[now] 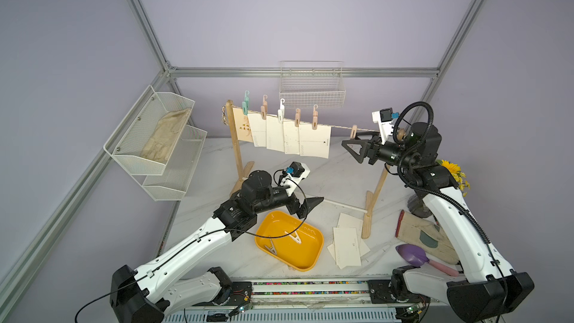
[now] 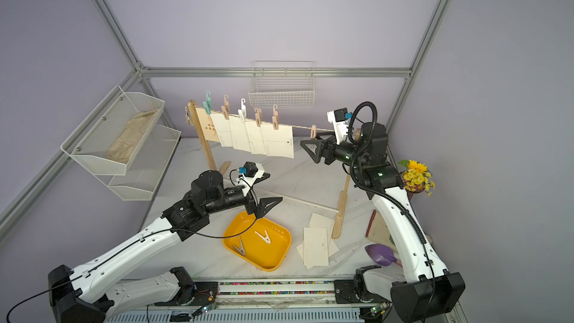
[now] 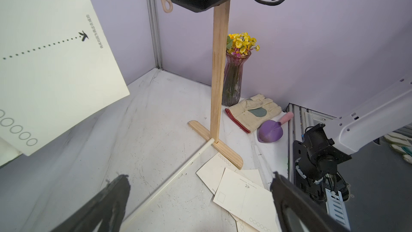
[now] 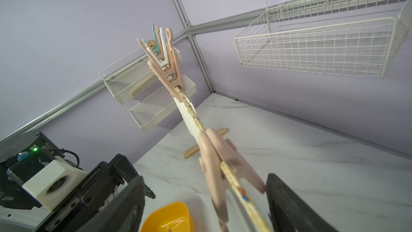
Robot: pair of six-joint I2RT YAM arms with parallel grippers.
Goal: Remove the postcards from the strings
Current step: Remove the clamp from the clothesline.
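Note:
Several cream postcards (image 1: 313,142) hang from the strings (image 1: 341,126) under pastel clothespins, between two wooden posts. More postcards (image 1: 348,243) lie loose on the table by the right post's foot, also in the left wrist view (image 3: 243,195). My right gripper (image 1: 349,139) is open at the string's right end. A lone pink clothespin (image 4: 214,152) on the string (image 4: 194,112) sits between its fingers with gaps on both sides. My left gripper (image 1: 318,201) hangs open and empty above the table, over the far edge of a yellow tray (image 1: 307,251).
The yellow tray holds two clothespins. A white rod (image 1: 344,206) joins the posts' feet. A mesh shelf (image 1: 155,138) hangs on the left wall, a wire basket (image 1: 312,94) on the back wall. A flower vase (image 3: 234,81), a glove (image 3: 252,112) and a purple trowel (image 3: 270,130) lie at the right.

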